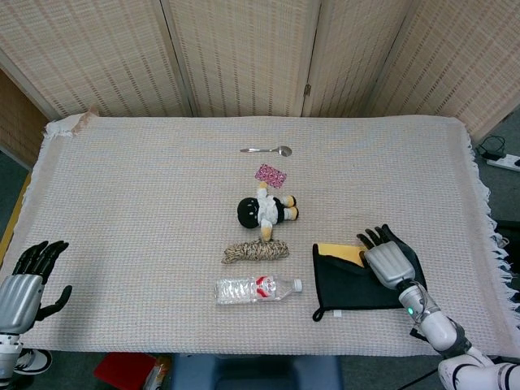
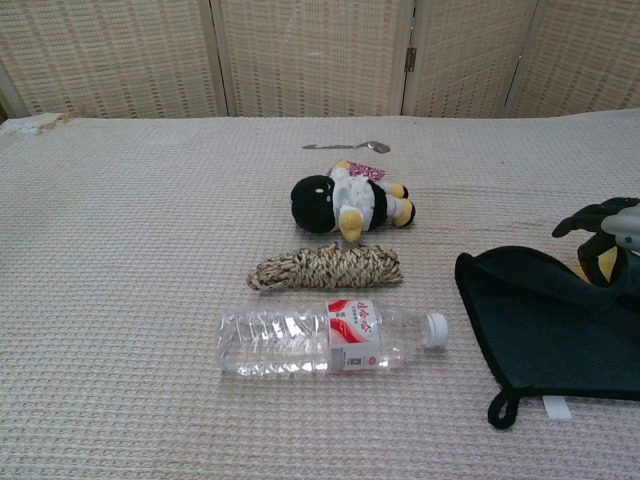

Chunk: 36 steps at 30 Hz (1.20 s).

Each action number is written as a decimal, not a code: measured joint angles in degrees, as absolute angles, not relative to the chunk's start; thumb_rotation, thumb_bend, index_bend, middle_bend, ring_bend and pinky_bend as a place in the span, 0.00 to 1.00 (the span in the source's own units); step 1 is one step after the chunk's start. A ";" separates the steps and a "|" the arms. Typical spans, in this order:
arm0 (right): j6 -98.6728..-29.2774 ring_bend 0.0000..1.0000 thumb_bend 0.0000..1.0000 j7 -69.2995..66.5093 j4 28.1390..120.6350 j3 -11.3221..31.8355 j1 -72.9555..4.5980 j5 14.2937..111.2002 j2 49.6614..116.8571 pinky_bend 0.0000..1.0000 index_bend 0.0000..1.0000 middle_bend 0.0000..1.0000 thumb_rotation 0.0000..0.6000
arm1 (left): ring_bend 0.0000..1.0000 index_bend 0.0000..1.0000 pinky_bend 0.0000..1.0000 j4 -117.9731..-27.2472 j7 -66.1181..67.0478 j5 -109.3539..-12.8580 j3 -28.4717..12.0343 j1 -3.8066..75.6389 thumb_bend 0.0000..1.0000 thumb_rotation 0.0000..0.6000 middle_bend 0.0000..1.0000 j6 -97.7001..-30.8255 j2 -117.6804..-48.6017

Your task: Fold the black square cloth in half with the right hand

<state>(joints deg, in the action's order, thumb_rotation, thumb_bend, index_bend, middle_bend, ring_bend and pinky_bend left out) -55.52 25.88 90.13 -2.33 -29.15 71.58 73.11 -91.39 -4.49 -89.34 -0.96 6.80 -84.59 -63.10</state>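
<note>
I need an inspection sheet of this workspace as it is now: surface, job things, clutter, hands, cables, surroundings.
Surface: table under a beige woven cover, fringe at the right edge.
Job's things: black cloth lies partly folded towards the robot; a yellow underside shows at its far edge.
Clutter: spoon, pink packet, plush doll, rope bundle, plastic bottle lying on its side.
Hands: right hand grips the cloth's folded edge; left hand holds nothing, over the table's near left corner.
Cables: power strip and plug on the floor, far right.
Surroundings: woven folding screens behind the table.
</note>
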 measured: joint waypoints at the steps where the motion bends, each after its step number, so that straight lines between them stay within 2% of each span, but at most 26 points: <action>1: -55.99 0.03 0.51 26.78 90.79 -2.67 -28.87 71.74 72.92 0.00 0.65 0.13 1.00 | 0.06 0.13 0.11 -91.46 -4.52 -89.41 -0.95 6.77 0.47 1.00 0.15 -84.68 -63.08; 29: -62.83 0.02 0.51 50.76 100.92 -8.31 -24.21 69.93 73.15 0.00 0.64 0.11 1.00 | 0.06 0.13 0.11 -92.30 -6.44 -91.04 -0.74 6.19 0.48 1.00 0.15 -86.65 -61.94; 31: -62.74 0.01 0.51 51.62 101.18 -8.48 -24.20 69.48 72.99 0.00 0.56 0.07 1.00 | 0.06 0.13 0.11 -92.21 -6.51 -91.04 -0.78 6.26 0.48 1.00 0.15 -86.57 -61.99; 34: -62.50 0.00 0.51 53.14 101.92 -8.58 -24.29 67.91 72.68 0.00 0.24 0.00 1.00 | 0.06 0.13 0.11 -92.07 -6.53 -90.88 -0.85 6.33 0.48 1.00 0.15 -86.43 -62.06; 36: -62.12 0.00 0.51 53.27 102.53 -8.42 -24.50 67.10 72.39 0.00 0.11 0.00 1.00 | 0.06 0.13 0.11 -92.02 -6.59 -90.86 -0.88 6.35 0.48 1.00 0.15 -86.44 -62.07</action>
<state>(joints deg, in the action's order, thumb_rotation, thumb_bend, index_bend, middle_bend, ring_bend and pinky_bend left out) -62.12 53.27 102.53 -8.42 -24.50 67.10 72.39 -92.02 -6.59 -90.86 -0.88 6.35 -86.44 -62.07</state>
